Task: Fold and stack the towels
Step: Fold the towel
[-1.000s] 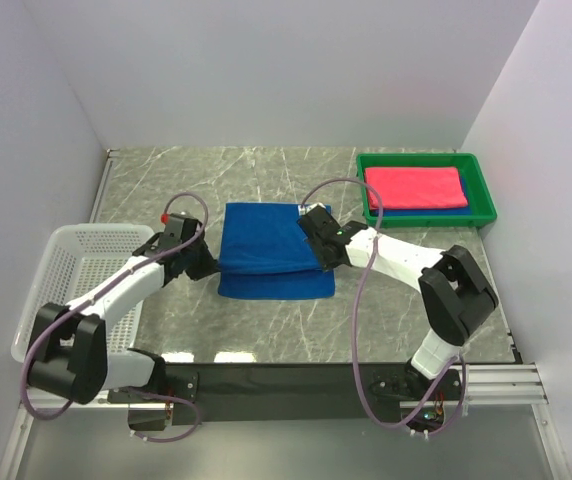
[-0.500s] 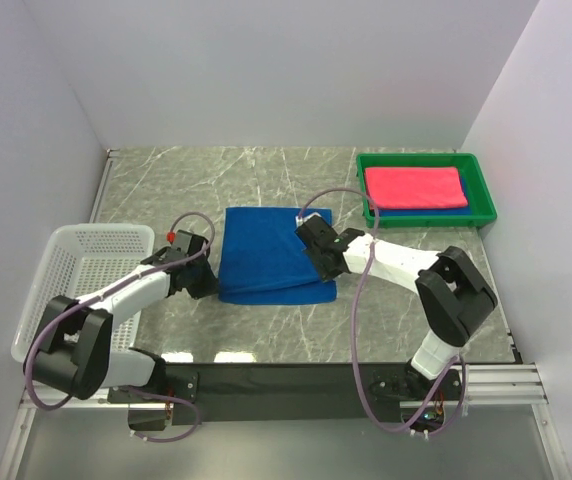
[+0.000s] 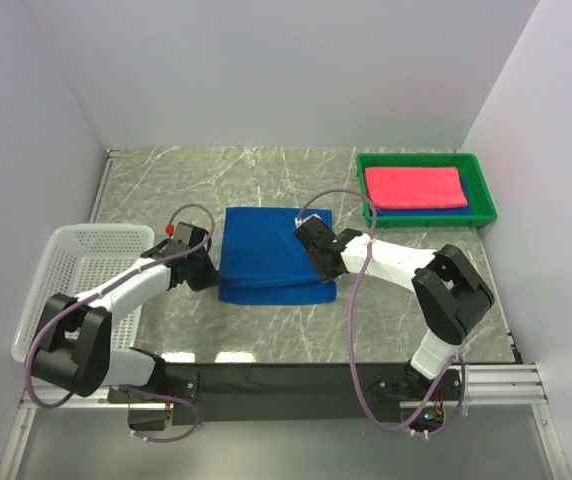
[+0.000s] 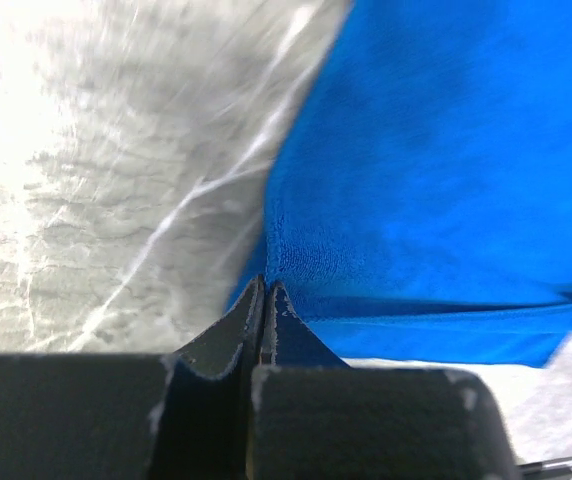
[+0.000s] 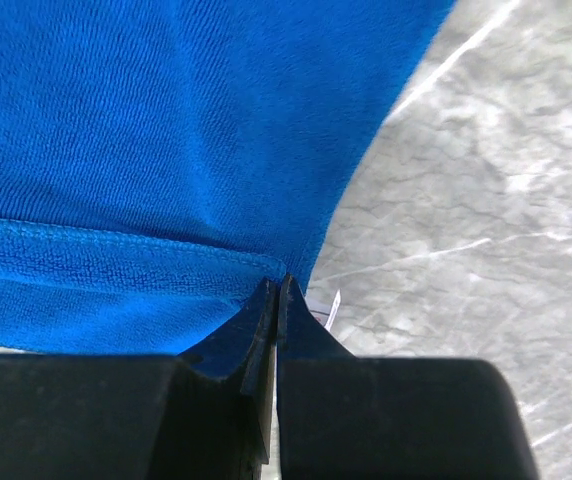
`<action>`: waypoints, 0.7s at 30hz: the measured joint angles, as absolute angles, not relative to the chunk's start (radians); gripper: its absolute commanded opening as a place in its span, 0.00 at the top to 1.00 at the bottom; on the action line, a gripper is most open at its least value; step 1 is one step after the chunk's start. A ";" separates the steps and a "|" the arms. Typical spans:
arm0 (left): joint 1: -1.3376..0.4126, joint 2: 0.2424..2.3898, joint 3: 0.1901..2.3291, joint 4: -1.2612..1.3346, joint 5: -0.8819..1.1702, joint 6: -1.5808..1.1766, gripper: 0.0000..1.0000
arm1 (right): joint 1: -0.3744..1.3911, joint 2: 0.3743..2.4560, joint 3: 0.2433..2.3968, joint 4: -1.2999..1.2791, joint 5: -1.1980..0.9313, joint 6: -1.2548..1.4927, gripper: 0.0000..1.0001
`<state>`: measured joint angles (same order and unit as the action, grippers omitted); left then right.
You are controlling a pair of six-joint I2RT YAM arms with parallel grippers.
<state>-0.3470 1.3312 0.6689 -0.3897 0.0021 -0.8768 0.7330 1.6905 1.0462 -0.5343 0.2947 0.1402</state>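
Note:
A royal blue towel [image 3: 266, 250] lies on the marble in the middle, its upper layer folded toward me and stopping just short of the lower layer's near edge. My left gripper [image 3: 204, 272] is shut on the upper layer's near left corner [image 4: 286, 262]. My right gripper [image 3: 324, 268] is shut on its near right corner [image 5: 256, 265]. In both wrist views the black fingertips [image 4: 264, 290] [image 5: 276, 288] meet right at the hem. A folded pink-red towel [image 3: 414, 187] lies on a second blue towel [image 3: 421, 211] in the green tray.
The green tray [image 3: 421, 157] stands at the back right. A white lattice basket [image 3: 76, 290] sits at the left, close beside my left arm. A small white tag [image 5: 328, 305] pokes out under the towel's right corner.
Both grippers have drawn the towel's upper layer toward me, so its edge now lies nearer the lower layer's front edge. The tray and basket have not moved.

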 measured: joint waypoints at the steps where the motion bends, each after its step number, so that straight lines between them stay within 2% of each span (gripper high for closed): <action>1: -0.347 1.321 0.683 -0.399 -0.003 -0.876 0.99 | 0.733 1.683 1.050 -0.539 0.300 0.140 1.00; 10: -0.347 1.240 0.748 -0.462 -0.022 -0.873 0.99 | 0.735 1.573 1.054 -0.579 0.313 0.141 1.00; 21: -0.371 1.293 0.633 -0.410 0.001 -0.879 0.99 | 0.759 1.597 1.005 -0.573 0.279 0.170 1.00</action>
<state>-0.3710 1.2934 0.6334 -0.4099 0.0010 -0.8791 0.7586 1.5970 1.0054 -0.5728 0.2790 0.1703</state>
